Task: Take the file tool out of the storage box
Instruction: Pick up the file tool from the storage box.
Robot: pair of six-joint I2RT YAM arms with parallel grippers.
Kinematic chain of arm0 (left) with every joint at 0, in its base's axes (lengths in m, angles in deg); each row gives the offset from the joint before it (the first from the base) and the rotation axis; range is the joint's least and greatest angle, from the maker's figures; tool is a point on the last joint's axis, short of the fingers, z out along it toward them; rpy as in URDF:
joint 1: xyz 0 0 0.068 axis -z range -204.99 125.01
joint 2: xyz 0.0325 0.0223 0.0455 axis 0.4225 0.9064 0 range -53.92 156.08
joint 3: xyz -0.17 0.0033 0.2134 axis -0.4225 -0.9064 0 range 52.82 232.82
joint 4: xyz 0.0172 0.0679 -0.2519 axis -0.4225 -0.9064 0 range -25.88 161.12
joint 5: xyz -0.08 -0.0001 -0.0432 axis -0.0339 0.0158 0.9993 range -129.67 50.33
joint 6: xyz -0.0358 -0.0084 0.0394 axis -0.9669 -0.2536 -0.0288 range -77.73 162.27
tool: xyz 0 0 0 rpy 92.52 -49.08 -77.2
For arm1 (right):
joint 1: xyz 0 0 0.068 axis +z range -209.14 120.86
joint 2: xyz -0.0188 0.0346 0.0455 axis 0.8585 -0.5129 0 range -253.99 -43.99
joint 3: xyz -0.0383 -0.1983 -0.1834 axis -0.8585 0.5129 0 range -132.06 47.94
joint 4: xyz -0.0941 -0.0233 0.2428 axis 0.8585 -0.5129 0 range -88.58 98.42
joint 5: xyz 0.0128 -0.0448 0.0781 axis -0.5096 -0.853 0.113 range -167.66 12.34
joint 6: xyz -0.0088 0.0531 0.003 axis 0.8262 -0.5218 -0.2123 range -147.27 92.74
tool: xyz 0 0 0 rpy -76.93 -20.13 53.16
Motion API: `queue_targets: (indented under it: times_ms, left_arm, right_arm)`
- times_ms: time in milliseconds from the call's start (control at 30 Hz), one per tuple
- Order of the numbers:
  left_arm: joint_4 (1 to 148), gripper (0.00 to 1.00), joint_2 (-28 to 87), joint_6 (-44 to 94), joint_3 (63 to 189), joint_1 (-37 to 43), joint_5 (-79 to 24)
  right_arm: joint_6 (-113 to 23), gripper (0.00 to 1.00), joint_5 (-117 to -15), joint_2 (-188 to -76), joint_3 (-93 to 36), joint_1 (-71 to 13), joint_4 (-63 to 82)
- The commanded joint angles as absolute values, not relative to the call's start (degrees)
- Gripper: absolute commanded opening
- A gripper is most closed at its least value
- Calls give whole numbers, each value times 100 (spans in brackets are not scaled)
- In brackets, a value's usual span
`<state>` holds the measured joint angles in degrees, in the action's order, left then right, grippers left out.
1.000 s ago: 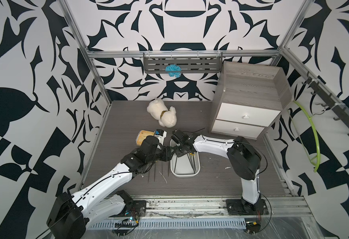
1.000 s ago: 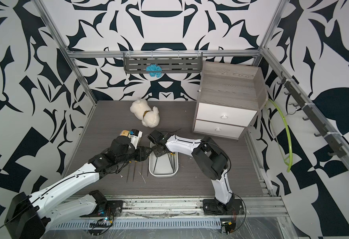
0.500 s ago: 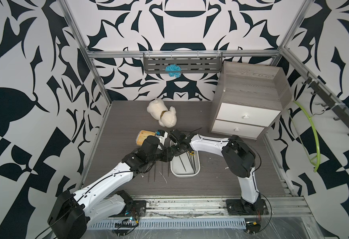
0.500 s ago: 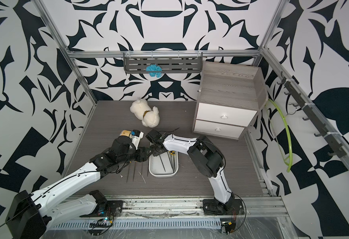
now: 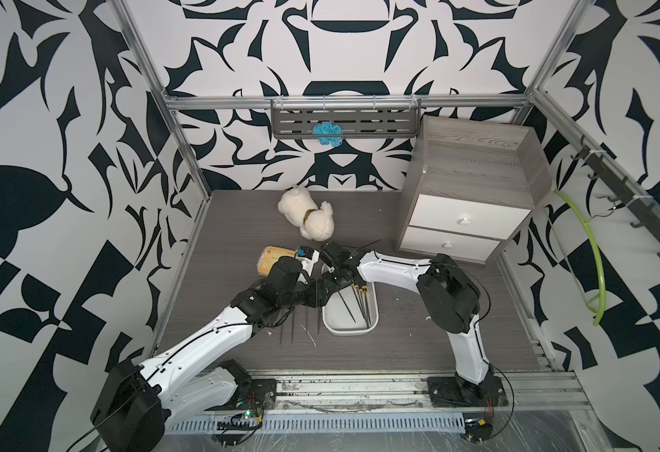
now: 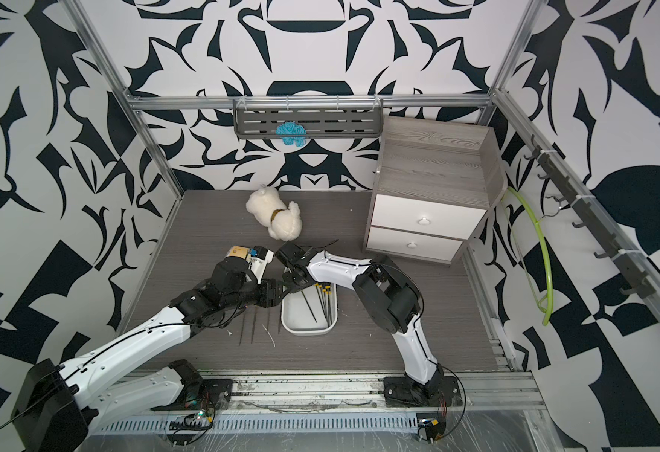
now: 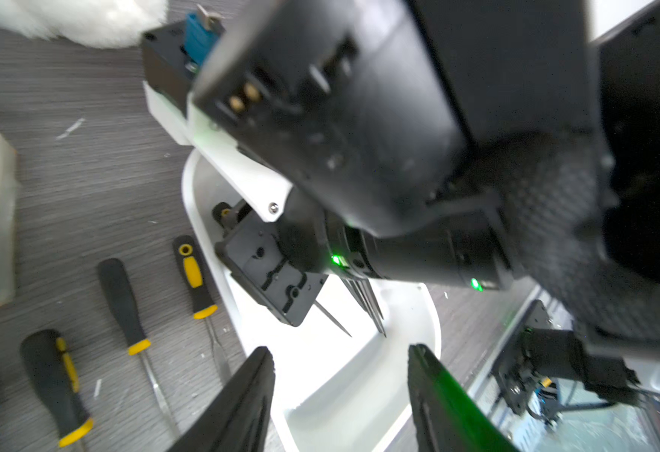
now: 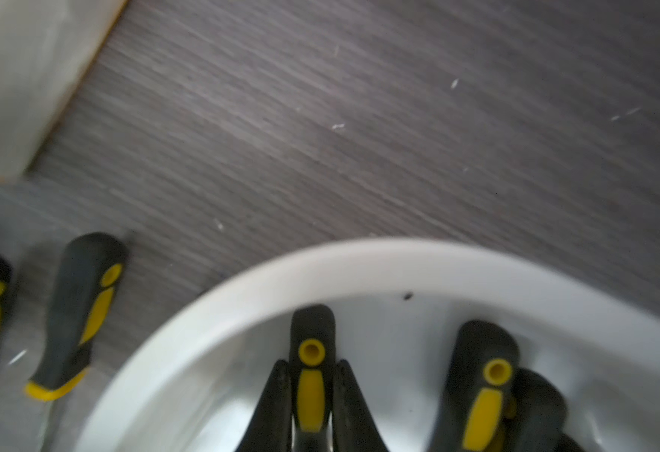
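In both top views the two wrists meet over the upper end of the storage box [image 5: 349, 332], near mid-frame, and hide both pincers' tips from you. The right wrist view is blurred and cuts off the file tool [image 8: 311, 348] below its handle. That handle is black with a yellow inlay and a yellow-ringed hole. It lies inside the box near the rounded end wall, and the right pincer [image 8: 310, 370] is clamped on its two sides. The left pincer [image 7: 340, 349] stands wide above the box, holding nothing. Spare files [image 5: 361, 305] lie along the box's right side. Loose files [image 7: 125, 301] lie on the desk [image 5: 398, 344] beside it.
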<state>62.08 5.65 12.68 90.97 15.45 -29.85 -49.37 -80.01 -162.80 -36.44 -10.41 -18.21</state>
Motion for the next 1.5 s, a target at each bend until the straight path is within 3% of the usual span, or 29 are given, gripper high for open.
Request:
queue_targets:
  times_ms: [0, 200, 367, 500, 667, 867, 1133, 1300, 1467]
  left_arm:
    - [6534, 60, 230, 1143, 9047, 1526, -2404]
    - [7143, 61, -404, 811, 8553, 1526, -2112]
    - [8517, 78, -244, 453, 7926, 1526, -1746]
    - [9033, 82, 446, 485, 8026, 1532, -1317]
    - [10006, 84, 1425, 368, 8146, 1846, -778]
    - [10142, 84, 1658, 374, 8156, 2106, -1109]
    - [10086, 70, 1833, 229, 8250, 2150, -1126]
    - [10170, 55, 1867, 110, 8259, 2159, -1104]
    - [10250, 33, 2169, -59, 8279, 2168, -1047]
  right_arm:
    - [-4956, 5, -7450, -15597, -3614, -1131, -1558]
    - [-5089, 3, -6612, -14740, -3161, -1647, -1005]
    - [-5602, 0, -5547, -13873, -2082, -2271, 344]
    - [-6073, 0, -4769, -13249, -1287, -2611, 1480]
    - [-6495, 0, -4565, -12869, -736, -2605, 2388]
    - [-6646, 0, -4624, -12685, -476, -2598, 2802]
    - [-6860, 0, -4717, -12622, -252, -2556, 3211]
    - [-6958, 0, -4724, -12667, -154, -2539, 3442]
    - [-6905, 0, -4760, -12681, -121, -2521, 3448]
